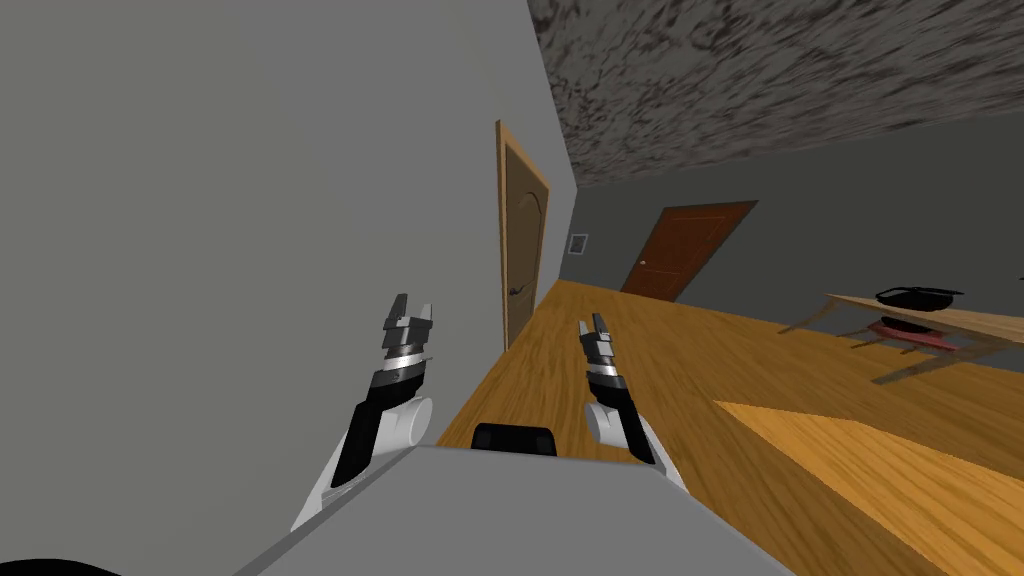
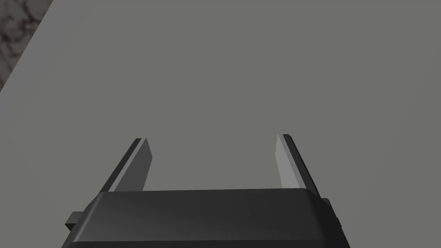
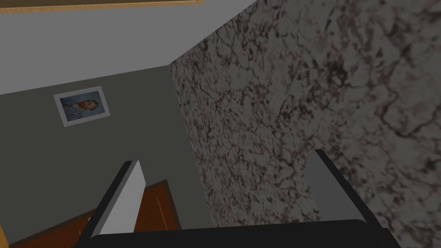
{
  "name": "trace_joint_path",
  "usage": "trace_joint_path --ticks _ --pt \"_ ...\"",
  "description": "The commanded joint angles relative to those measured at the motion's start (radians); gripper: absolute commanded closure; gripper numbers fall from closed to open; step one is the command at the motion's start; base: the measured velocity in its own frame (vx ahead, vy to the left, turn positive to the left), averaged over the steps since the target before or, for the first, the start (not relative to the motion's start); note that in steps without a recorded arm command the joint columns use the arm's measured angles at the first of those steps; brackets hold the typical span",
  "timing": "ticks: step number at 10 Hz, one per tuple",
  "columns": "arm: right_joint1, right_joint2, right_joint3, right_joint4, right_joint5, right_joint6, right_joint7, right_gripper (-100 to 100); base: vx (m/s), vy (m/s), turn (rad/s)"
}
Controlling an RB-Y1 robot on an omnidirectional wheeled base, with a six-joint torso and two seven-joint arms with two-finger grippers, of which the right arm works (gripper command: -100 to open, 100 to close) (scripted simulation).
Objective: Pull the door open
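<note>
Both my claws gape wide, empty: left gripper [image 1: 411, 306] faces the grey wall [image 1: 250, 200], right gripper [image 1: 592, 326] alongside. The tan door [image 1: 522, 240] sits ahead in that wall, well apart. Probably heavy and rigid; I'd take its small dark handle [image 1: 516, 291].

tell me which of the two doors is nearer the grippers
The light tan door, just beyond the left gripper. The reddish-brown door stands much farther off, at the room's far end.
</note>
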Motion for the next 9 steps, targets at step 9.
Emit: trace_joint_path --ticks 9 --pt "-0.088 -0.051 0.018 0.197 -0.034 -0.025 -0.007 -100 0.079 -0.079 0.167"
